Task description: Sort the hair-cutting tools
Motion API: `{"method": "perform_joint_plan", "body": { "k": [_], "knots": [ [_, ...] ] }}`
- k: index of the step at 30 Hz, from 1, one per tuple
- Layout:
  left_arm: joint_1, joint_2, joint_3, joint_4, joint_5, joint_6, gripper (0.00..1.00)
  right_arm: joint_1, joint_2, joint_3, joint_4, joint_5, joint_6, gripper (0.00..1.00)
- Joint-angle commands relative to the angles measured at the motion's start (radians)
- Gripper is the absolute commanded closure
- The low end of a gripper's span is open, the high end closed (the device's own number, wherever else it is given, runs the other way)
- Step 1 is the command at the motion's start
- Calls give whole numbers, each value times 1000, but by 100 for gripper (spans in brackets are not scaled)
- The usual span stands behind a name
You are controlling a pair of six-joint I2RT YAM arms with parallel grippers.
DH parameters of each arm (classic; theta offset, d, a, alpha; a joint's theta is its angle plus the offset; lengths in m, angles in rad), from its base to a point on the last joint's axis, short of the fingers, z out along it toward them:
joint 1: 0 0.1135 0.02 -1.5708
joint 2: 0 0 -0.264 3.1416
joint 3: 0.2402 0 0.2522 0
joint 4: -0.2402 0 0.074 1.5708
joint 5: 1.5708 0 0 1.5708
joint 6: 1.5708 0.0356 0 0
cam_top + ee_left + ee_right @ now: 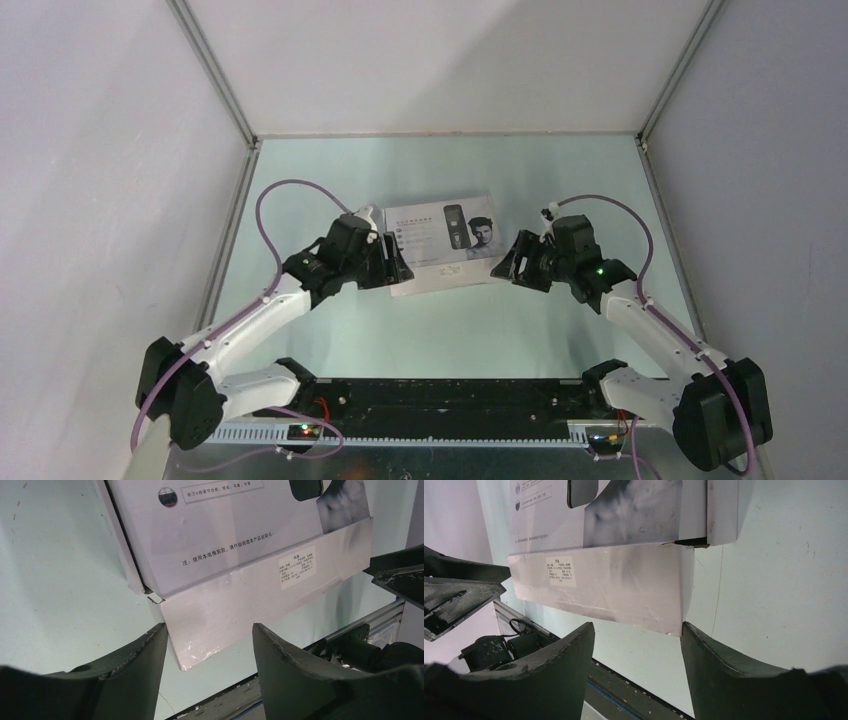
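Observation:
A closed white cardboard box [440, 245], printed with a clipper and a man's face, lies flat in the middle of the table. No clipper or black attachments show in any view. My left gripper [397, 262] is open at the box's left end. In the left wrist view, its fingers [209, 627] straddle the near left corner of the box [225, 545]. My right gripper [515, 262] is open at the box's right end. In the right wrist view, its fingers [638, 626] straddle the near right corner of the box [614, 585]. Neither gripper holds anything.
The pale green table [450, 330] is enclosed by white walls at the back and both sides. A black base rail [430, 395] runs along the near edge between the arm bases. Purple cables loop over both arms.

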Motion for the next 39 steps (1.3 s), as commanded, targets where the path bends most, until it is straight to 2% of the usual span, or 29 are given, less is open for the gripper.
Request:
{"method": "perform_joint_plan", "body": {
  "k": [1,39],
  "knots": [
    [-28,-6,38,41,101,-40,34,27,-8,49,17,-41,8,32],
    [-25,18,30,4,56,-12,31,66,-10,69,-26,77,-44,28]
  ]
}}
